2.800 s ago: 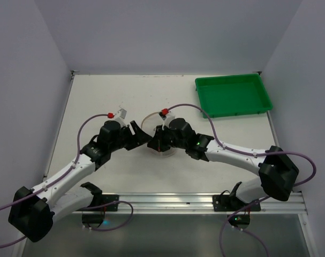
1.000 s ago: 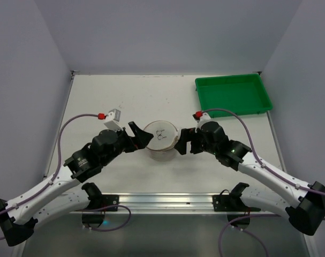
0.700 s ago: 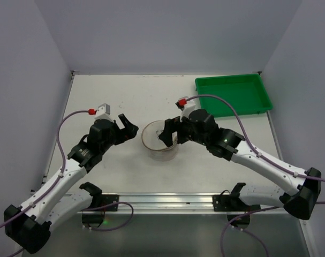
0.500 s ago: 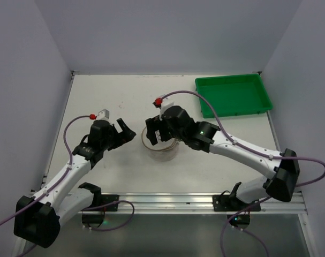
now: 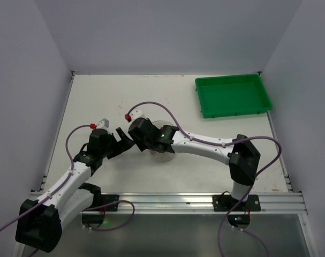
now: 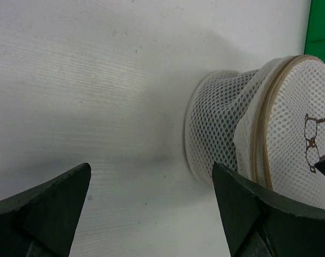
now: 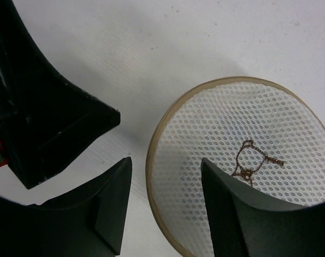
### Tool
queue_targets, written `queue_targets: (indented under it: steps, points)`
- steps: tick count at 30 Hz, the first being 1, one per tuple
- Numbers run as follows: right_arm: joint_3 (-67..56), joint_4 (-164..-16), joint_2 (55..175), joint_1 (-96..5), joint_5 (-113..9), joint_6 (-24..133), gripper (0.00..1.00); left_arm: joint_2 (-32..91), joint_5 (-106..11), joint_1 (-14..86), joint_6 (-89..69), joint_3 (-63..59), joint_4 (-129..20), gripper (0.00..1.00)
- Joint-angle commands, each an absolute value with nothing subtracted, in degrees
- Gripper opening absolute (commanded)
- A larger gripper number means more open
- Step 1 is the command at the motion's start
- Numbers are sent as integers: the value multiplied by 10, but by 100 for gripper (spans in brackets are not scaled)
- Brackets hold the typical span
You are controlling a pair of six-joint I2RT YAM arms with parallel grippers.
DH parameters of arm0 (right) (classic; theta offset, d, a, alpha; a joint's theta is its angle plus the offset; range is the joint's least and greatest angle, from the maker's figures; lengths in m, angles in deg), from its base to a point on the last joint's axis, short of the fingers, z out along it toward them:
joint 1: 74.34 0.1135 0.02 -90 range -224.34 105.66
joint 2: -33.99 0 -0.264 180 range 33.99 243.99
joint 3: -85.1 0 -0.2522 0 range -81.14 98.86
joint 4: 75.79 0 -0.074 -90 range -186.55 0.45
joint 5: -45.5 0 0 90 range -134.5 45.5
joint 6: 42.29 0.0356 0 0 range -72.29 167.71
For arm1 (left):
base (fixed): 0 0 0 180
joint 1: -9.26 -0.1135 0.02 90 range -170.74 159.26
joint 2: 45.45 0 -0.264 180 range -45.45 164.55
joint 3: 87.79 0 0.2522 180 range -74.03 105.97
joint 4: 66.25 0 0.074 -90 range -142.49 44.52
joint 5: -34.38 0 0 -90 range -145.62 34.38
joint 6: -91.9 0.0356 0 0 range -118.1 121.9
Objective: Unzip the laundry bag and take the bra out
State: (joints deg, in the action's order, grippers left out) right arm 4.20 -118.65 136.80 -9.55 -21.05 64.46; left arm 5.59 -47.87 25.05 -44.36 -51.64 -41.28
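While both grippers sit close at its left side, the bag [image 7: 232, 123] rests on the table [image 5: 108, 101] with its round mesh face up, a tan band round the rim and a small dark pictogram [image 7: 253, 158] on the face. The left gripper [image 6: 146, 214] is just left of the bag, its jaws spread wide with only bare table between them. The bag's mesh side wall lies just ahead of it, untouched. The right gripper [image 7: 167, 214] hangs over the bag's left edge. Its arm reaches across from the right and covers much of the bag in the top view. Its jaws stand partly apart and clamp nothing: one finger lies over the face, the other out past the rim, and the tan band runs through the gap between them. Whether either finger touches the fabric I cannot tell. The green tray [image 5: 234, 112] lies well apart from the bag, beyond it and to the right
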Motion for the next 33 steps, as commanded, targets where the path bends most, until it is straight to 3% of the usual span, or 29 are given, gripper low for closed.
queue_targets:
  steps: [1, 19, 25, 33]
  points:
    - [72, -1190, 1382, -90, -173, 634, 53, 48, -480, 244, -428, -526, -438, 98]
    - [67, -1180, 1428, -77, -146, 628, 30, 55, -470, 242, -426, -528, -445, 97]
    - [57, -1174, 1414, -75, -136, 627, 0, 58, -453, 243, -429, -528, -453, 97]
    - [27, -1144, 1325, -75, -143, 636, 0, 46, -393, 243, -442, -506, -476, 96]
